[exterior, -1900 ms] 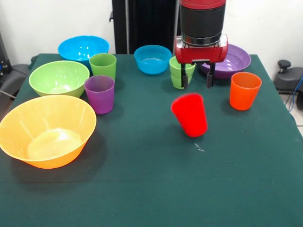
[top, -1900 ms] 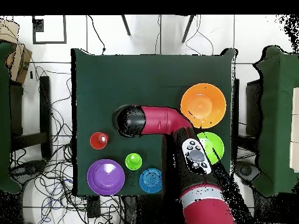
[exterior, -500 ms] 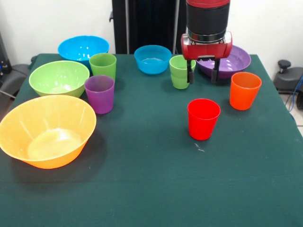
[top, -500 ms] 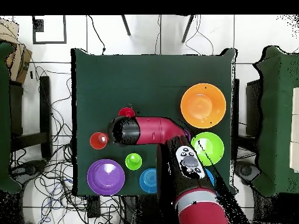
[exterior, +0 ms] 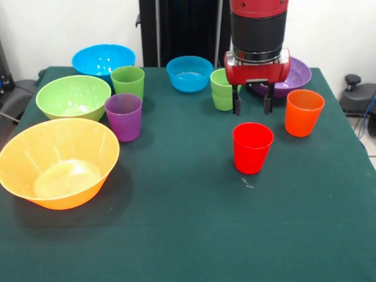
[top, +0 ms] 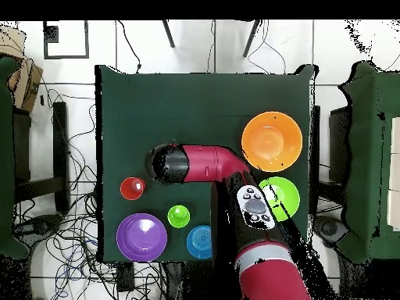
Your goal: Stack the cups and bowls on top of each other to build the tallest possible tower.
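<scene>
The red cup point(exterior: 252, 147) stands upright on the green table, right of centre. My gripper point(exterior: 252, 109) hangs open and empty just above and behind it. An orange cup point(exterior: 304, 112) stands to its right. Nested light green cups point(exterior: 221, 89) stand behind the gripper's left finger. Another green cup point(exterior: 127, 81) and a purple cup point(exterior: 123, 116) stand at the left. The bowls are a yellow-orange one point(exterior: 57, 161), a light green one point(exterior: 73, 97), two blue ones point(exterior: 103, 59) point(exterior: 189, 73) and a purple one point(exterior: 295, 73). In the overhead view the arm's wrist point(top: 166, 162) hides the red cup.
The table's edge point(exterior: 346, 117) runs close to the orange cup on the right. A dark pedestal column point(exterior: 182, 29) stands behind the table. The overhead view shows the orange cup point(top: 132, 187), the purple bowl point(top: 141, 237) and the yellow-orange bowl point(top: 271, 141).
The red cup, tilted under the open gripper at first, now stands upright further right. The gripper moved right, then came down a little toward the cup.
</scene>
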Robot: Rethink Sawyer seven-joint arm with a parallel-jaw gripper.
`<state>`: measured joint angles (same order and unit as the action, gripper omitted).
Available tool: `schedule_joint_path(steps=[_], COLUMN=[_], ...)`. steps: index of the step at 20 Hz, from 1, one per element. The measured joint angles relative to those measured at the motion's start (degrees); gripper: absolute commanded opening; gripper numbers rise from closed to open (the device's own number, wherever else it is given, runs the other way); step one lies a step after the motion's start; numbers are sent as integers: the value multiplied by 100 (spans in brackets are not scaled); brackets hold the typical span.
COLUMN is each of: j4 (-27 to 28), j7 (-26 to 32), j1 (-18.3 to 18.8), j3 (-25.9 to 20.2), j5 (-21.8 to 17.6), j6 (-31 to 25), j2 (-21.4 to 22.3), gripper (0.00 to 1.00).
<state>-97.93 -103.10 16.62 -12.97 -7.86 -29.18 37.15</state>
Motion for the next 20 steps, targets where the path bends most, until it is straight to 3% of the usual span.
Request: schedule_joint_path(steps=[9, 20], j4=[367, 441], j7=[0, 0], j1=[1, -8], j3=[-70, -136], j5=[-1, -2], j6=[-323, -375], j2=[-181, -192], gripper=[100, 100])
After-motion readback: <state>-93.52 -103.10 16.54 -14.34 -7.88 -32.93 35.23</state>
